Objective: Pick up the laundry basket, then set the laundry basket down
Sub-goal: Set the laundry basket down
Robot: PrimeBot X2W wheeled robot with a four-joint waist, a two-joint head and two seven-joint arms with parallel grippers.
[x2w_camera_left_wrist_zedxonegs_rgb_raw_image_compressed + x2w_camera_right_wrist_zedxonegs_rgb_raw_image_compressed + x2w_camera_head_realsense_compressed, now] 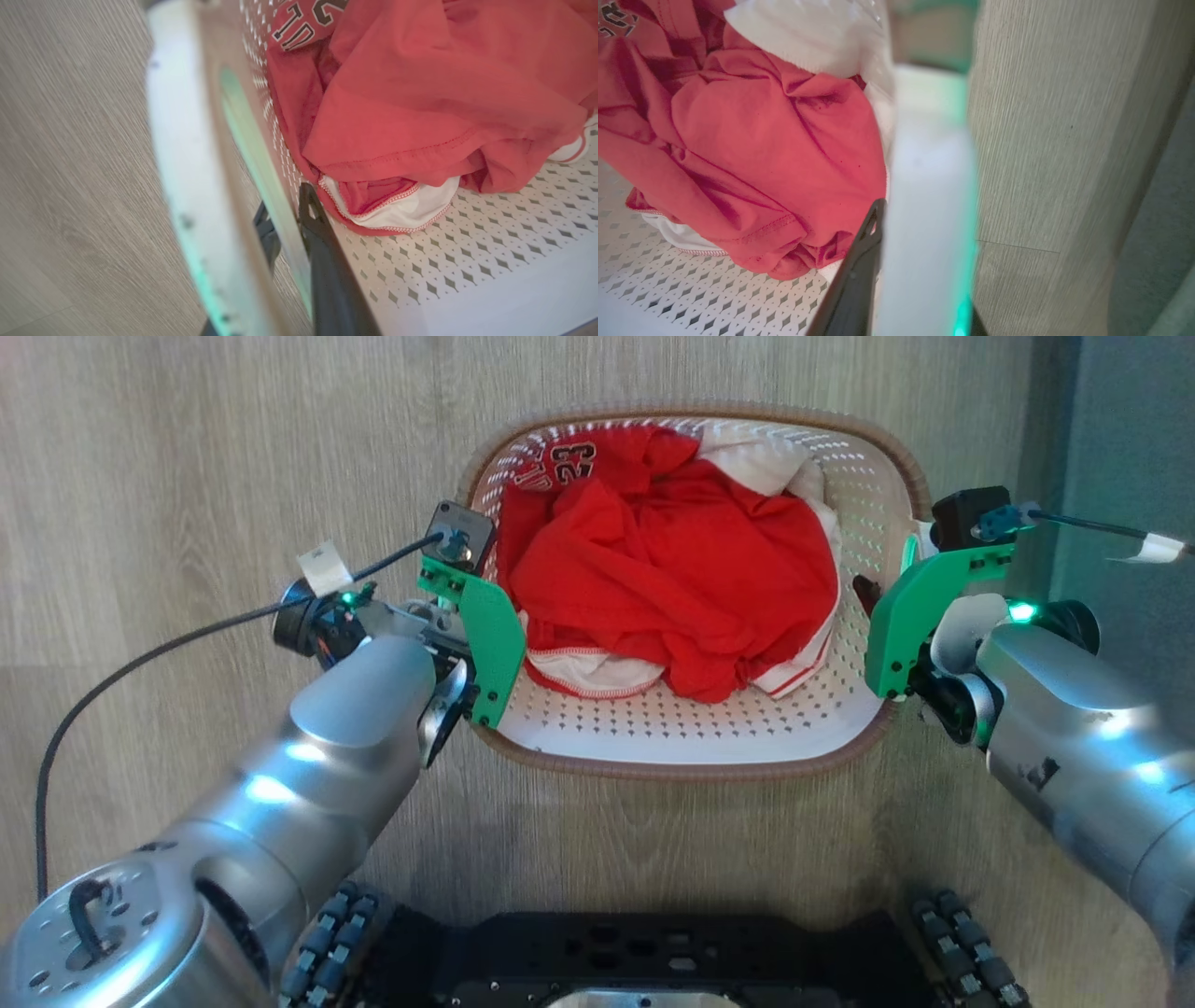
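Cream-white perforated plastic with a brown woven-look rim: one laundry basket (691,733) sits straight ahead of the robot on the pale wood-plank floor (187,476), between two grippers, one at each short side. Inside lies a heap of red jersey cloth (653,560), one piece numbered 23, with a white garment (761,462) behind it. The left gripper (285,207) is nearly closed, its two fingers pinching the basket's side wall, one inside and one outside. The right gripper (882,602) shows one finger (859,270) inside the wall; I cannot tell its grip.
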